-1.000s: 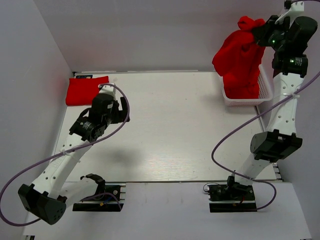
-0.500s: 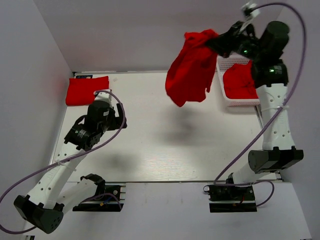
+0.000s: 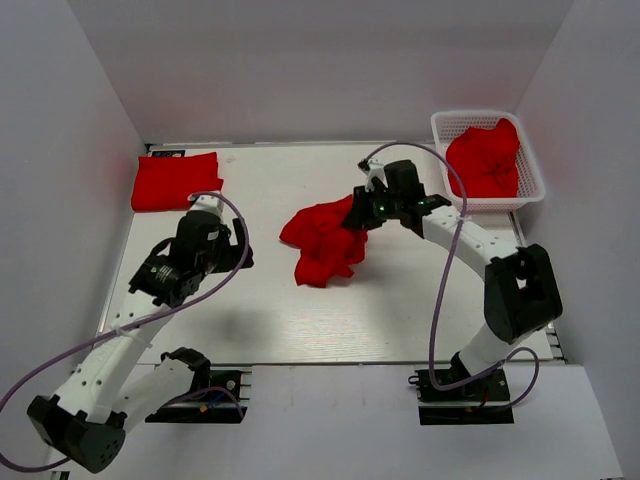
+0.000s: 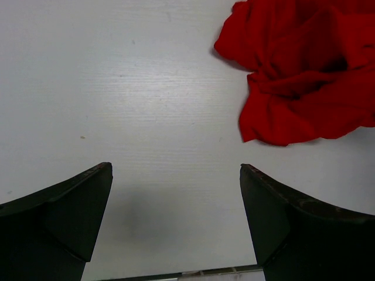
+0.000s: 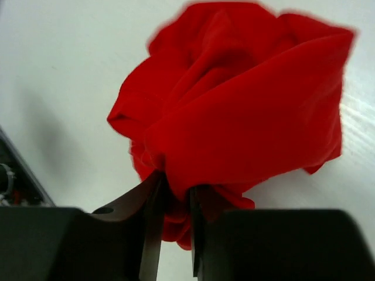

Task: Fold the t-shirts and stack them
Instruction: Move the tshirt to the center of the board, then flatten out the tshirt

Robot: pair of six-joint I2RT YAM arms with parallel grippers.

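Red t-shirt (image 3: 322, 245), a crumpled bright heap, one edge in right claw (image 3: 360, 213)

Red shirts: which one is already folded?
The shirt at the far left corner, a flat rectangle; the middle shirt and the basket shirt lie crumpled.

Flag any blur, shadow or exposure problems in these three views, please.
Top external: sharp, evenly lit, only soft shadows on the table. Left wrist: crumpled t-shirt crisp, left gripper dark and underexposed. Right wrist: soft focus, the shirt close to the lens, right gripper nearly a silhouette.
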